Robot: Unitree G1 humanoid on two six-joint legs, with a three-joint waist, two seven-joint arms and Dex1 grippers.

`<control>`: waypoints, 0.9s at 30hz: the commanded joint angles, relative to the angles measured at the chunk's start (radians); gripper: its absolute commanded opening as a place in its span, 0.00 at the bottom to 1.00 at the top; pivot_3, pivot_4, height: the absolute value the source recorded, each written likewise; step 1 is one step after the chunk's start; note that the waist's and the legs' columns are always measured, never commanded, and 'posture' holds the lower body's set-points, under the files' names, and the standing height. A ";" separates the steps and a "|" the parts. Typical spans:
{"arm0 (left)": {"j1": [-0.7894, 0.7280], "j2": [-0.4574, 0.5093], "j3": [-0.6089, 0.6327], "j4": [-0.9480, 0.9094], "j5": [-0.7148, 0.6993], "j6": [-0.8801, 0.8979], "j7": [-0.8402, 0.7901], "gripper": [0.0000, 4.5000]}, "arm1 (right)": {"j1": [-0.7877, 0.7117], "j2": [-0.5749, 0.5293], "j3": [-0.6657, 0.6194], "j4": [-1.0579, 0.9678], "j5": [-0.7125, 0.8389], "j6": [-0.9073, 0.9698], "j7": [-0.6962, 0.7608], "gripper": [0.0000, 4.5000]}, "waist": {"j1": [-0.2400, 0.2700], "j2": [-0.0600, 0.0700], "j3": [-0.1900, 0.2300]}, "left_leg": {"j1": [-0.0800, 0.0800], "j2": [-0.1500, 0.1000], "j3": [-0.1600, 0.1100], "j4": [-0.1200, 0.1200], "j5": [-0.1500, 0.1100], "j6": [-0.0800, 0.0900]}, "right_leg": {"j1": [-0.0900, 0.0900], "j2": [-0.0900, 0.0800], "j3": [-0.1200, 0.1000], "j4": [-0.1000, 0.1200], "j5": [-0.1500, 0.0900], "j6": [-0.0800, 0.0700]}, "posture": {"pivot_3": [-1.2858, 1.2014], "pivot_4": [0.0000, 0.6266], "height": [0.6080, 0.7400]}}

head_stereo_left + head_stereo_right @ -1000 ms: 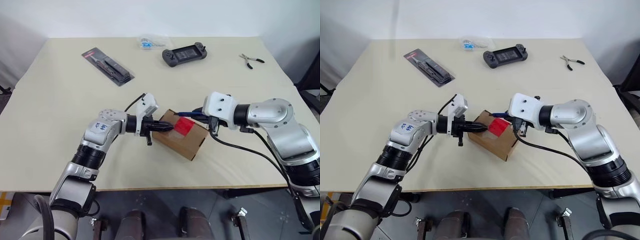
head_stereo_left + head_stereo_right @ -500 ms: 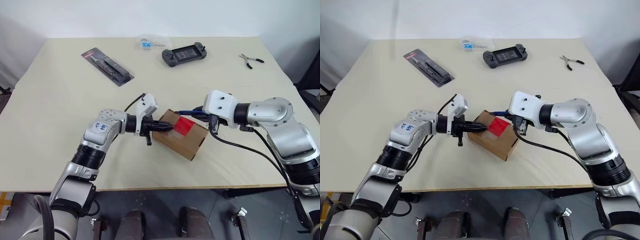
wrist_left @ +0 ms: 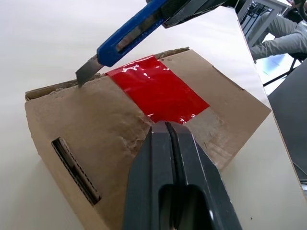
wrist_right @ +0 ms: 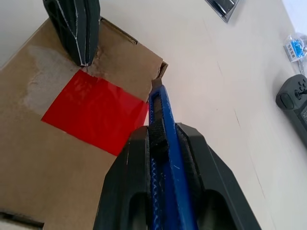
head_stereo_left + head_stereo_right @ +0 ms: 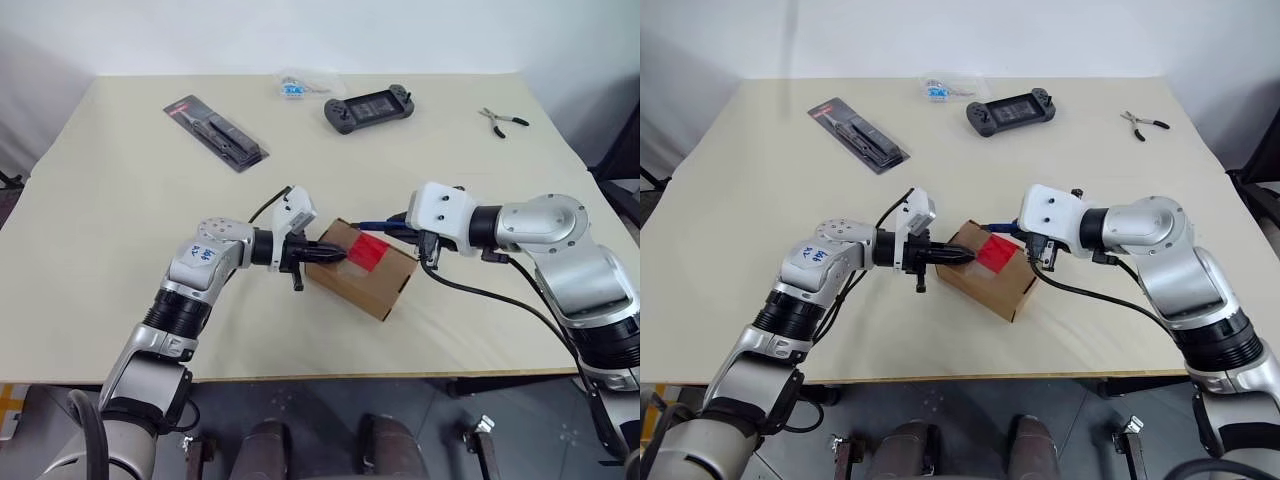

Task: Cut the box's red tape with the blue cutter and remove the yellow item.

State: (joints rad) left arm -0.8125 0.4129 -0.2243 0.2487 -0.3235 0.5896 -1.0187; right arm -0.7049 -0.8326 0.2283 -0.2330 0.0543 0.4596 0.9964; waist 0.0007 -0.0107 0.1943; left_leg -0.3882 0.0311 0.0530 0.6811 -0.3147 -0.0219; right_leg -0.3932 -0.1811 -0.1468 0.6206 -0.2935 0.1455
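Right claw [image 4: 158,143] clamped on blue cutter [image 3: 129,38]; left claw [image 3: 168,127], pressed together, pinned box [image 5: 365,275] mid-desk [image 5: 120,230]. Blade set at flap edge beside red tape [image 3: 156,88]. Advised: shallow, steady draw along seam, contents spared.

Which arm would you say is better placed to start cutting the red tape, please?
The right. Its gripper holds the blue cutter, blade at the box edge beside the red tape. The shut left gripper presses the box top.
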 commanded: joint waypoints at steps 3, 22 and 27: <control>0.004 0.004 -0.012 0.028 0.034 0.003 0.003 0.01 | 0.005 -0.041 -0.043 -0.028 -0.003 0.021 0.009 0.10 | 0.000 0.000 0.000 | 0.000 0.000 0.000 0.000 0.000 0.000 | 0.000 0.000 0.000 0.000 0.000 0.000 | 0.52 0.24 1.00; -0.011 -0.006 -0.018 0.049 0.043 -0.009 0.002 0.01 | 0.008 -0.017 -0.014 -0.034 -0.003 0.047 0.020 0.10 | 0.001 0.000 0.000 | 0.000 0.000 0.000 0.000 0.000 0.000 | 0.000 0.000 0.000 0.000 0.000 0.000 | 0.52 0.24 1.00; -0.011 -0.004 -0.028 0.060 0.054 -0.025 -0.005 0.01 | -0.023 0.014 0.015 0.015 -0.022 0.029 0.020 0.10 | 0.001 0.000 0.000 | 0.000 0.000 0.000 0.001 0.000 0.000 | 0.001 0.000 0.000 0.000 0.000 0.000 | 0.52 0.24 1.00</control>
State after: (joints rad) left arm -0.8231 0.4049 -0.2265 0.2835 -0.3154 0.5623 -1.0295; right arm -0.7083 -0.8238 0.2330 -0.2216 0.0408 0.5003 1.0143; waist 0.0013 -0.0107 0.1943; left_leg -0.3879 0.0311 0.0531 0.6817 -0.3148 -0.0216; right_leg -0.3927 -0.1811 -0.1466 0.6205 -0.2935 0.1455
